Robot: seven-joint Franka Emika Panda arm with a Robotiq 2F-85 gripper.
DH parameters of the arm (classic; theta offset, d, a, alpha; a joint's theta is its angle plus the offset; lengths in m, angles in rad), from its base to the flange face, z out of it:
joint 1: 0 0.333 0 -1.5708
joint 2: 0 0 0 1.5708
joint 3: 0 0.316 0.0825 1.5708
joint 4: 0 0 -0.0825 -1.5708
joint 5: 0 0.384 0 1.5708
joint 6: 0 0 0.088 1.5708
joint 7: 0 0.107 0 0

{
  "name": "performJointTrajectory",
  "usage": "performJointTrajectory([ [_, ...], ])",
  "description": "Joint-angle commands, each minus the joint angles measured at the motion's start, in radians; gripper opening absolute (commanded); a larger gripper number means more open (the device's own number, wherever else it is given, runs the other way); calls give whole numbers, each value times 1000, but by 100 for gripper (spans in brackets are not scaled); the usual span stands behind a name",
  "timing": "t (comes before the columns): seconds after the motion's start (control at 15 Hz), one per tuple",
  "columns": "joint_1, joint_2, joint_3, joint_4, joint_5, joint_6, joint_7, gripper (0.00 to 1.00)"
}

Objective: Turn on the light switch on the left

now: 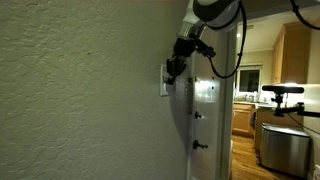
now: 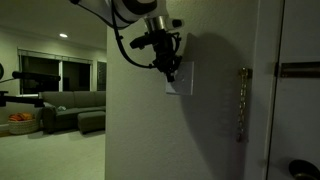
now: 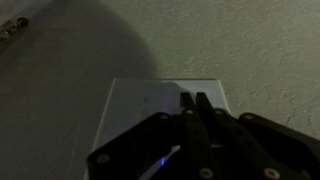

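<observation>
Pincer [image 3: 195, 100]: dark fingers fill the near edge of the wrist view, the two tips pressed together and holding nothing. Judged: shut like this they make one narrow poker, better for pushing than a spread pair.
Switch [image 3: 140, 105]: white plate, taller than wide, flat on the wall just beyond the tips. In both exterior views it sits at the pincer's end [image 1: 165, 86] [image 2: 184, 82].
Contact: the tips overlie the plate in the wrist view; whether they touch it cannot be told.
Rockers: too dim to separate, so which half the tips face is unclear.
Arm: reaches down from above, pincer [image 2: 170, 72] angled onto the plate, probably so the push goes straight into the wall.
Wall [image 1: 80, 90]: rough, pale plaster, bare around the plate.
Panel [image 1: 205, 110]: silvery strip with small dark knobs, right of the switch; not the target.
Room: dim, which fits a light not yet on.
Step, as judged: lined up for the press, left half wanted.
Risk: a slip onto the plate's frame or the wrong half.
</observation>
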Motion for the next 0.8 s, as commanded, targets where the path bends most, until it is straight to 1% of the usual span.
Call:
performJointTrajectory([
  [0.0, -5, -62, -8, 1, -2, -79, -18, 7],
  [0.33, -6, -55, -9, 35, 1, -85, -19, 7],
  [0.67, -6, -61, -9, 10, -1, -99, -23, 7],
  [0.73, -6, -66, -9, -7, -3, -105, -24, 32],
])
